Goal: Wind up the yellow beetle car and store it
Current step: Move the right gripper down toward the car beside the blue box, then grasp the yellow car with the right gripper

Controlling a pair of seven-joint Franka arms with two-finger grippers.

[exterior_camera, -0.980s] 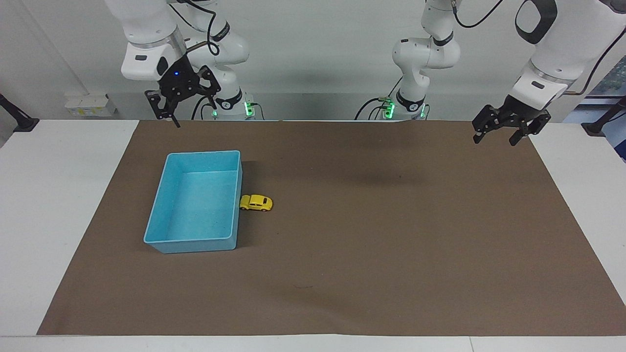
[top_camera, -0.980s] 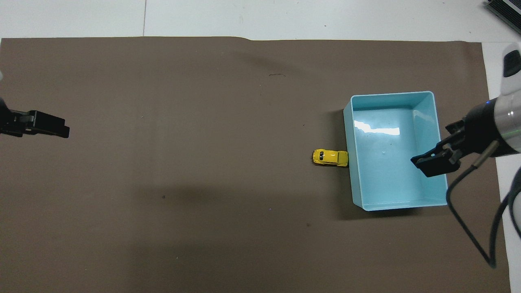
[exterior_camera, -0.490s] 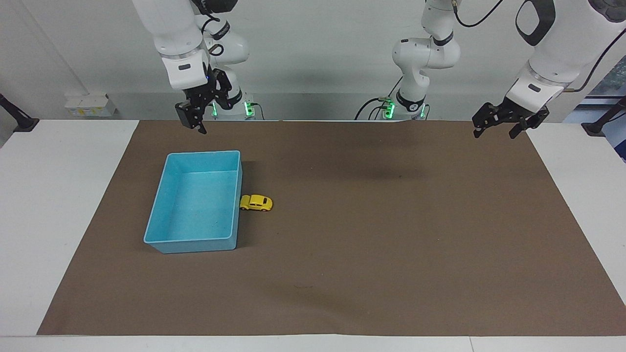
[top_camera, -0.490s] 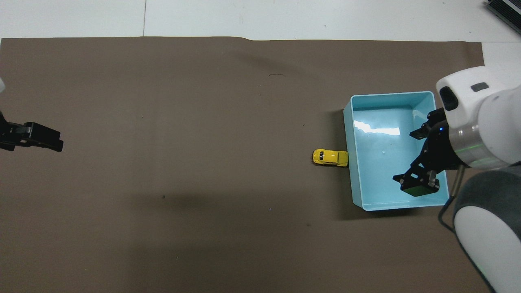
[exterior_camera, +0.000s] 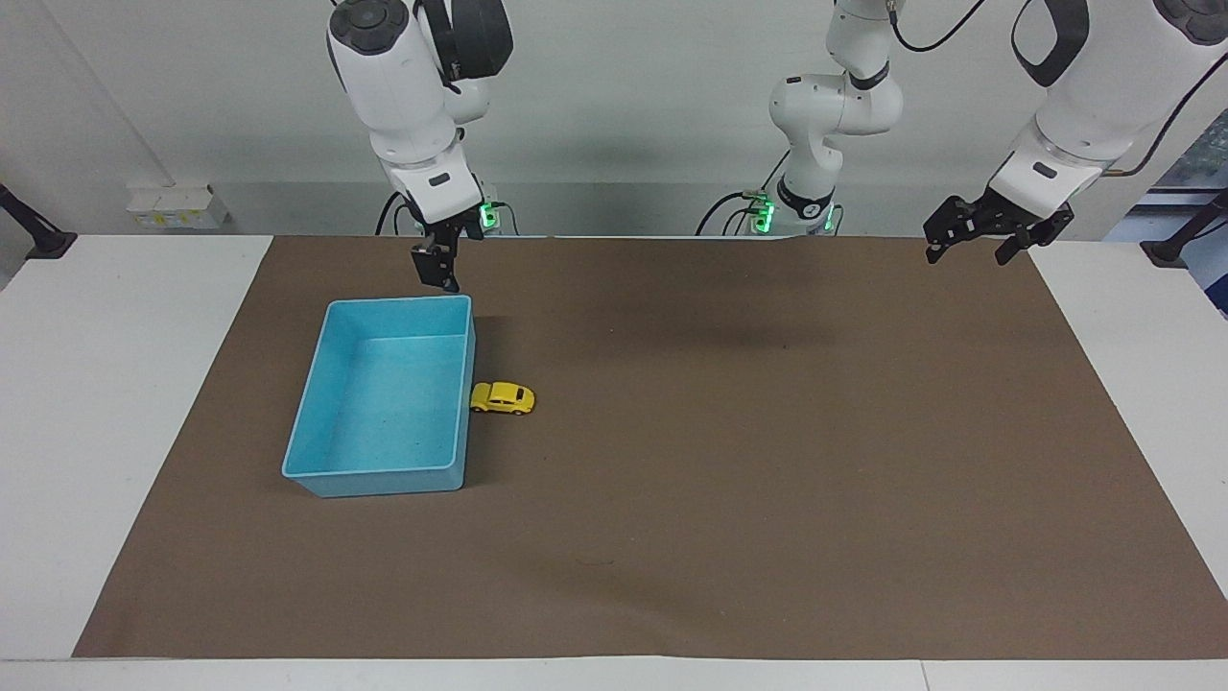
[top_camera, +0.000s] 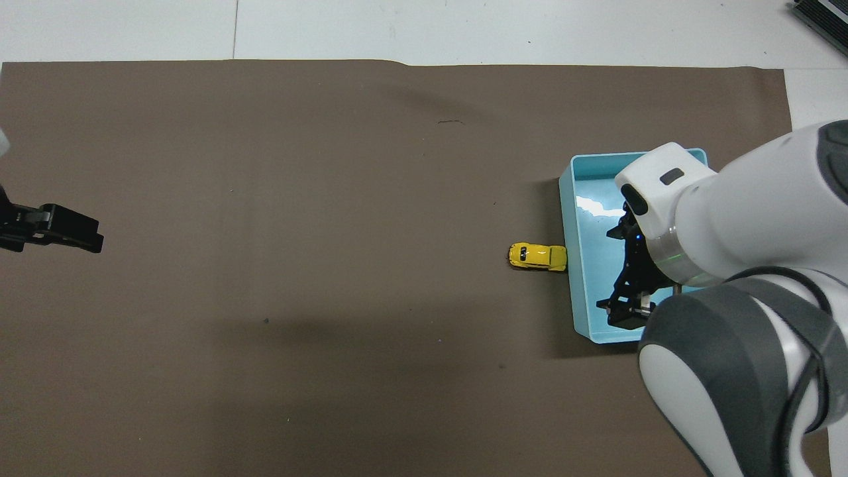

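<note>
Facing view puts the car (exterior_camera: 502, 397) in the middle band of the frame, on the brown mat (exterior_camera: 767, 461) that covers the tabletop (exterior_camera: 115, 384). It sits on its wheels with one end touching the outer wall of the bin (exterior_camera: 384, 403), on the bin's side toward the left arm. Its long axis runs level across the frame, from one arm's end of the tabletop toward the other and square to that wall. The overhead view agrees: the car (top_camera: 538, 257) butts against the bin (top_camera: 583, 218) about halfway along the wall, and the bin holds nothing.

The right claw (exterior_camera: 436, 269) hangs in the upper part of the facing frame, over the bin's rim nearest the robots and pointing down. Its fingers are apart, as the overhead view shows. From it the car lies lower in the frame and slightly toward the left arm's end. In the overhead view this claw (top_camera: 626, 315) shows over the inside of the bin.

The left claw (exterior_camera: 979, 235) waits with its fingers apart over the mat's upper corner at its own end, well apart from the car. It shows at mid-height at the overhead frame's edge (top_camera: 66, 228).

The right arm is judged much the nearer. Because the car sits tight against the wall, a grasp across its narrow width looks the likely way in.
</note>
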